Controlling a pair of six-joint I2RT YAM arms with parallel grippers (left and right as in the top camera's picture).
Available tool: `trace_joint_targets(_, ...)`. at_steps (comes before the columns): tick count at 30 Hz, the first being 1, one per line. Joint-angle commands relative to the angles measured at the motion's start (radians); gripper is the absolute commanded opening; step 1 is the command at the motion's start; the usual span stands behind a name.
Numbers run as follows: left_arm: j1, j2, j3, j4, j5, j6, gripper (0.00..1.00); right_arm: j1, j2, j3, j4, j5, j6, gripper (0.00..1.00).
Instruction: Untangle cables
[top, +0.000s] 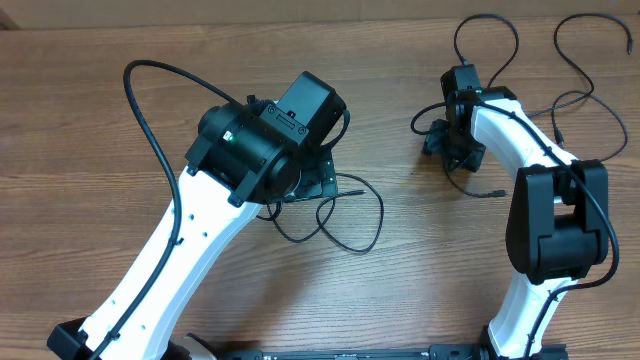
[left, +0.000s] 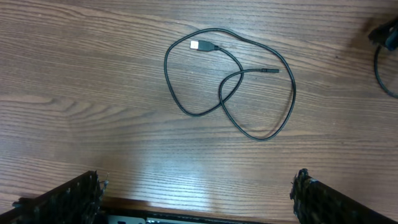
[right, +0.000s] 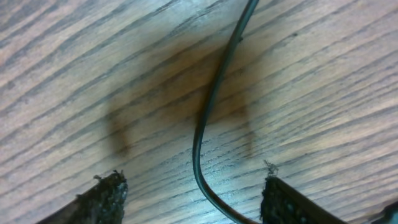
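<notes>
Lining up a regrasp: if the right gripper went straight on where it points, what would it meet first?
Probably the thin black cable lying between the open fingers of the right gripper, then the wooden table beneath; depth is unclear.

Bright even light, soft glare on the table (left: 168, 174), right wrist view blurry.

My left arm (top: 170, 250) reaches in from the near left corner, wrist tipped downward, left pincer (left: 198, 186) spread to its widest. My right arm (top: 545, 220) doubles back at the elbow and stretches away, right pincer (right: 193, 183) pointing down, jaws parted.
</notes>
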Motion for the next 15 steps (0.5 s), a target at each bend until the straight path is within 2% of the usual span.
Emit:
trace_joint_targets(1,0.005,0.0,0.0,-0.002,-0.021,0.004,0.99,-0.002,-0.047,0.028,-0.011,0.002,0.003,0.74)
trace_joint_targets(7,0.005,-0.002,0.0,-0.002,-0.004,0.004,0.99,-0.002,-0.126,0.037,-0.074,0.0,0.003,0.85)
trace_joint_targets(15,0.004,-0.119,0.0,-0.002,0.005,-0.029,0.99,-0.002,-0.372,0.038,-0.217,-0.161,0.003,0.9)
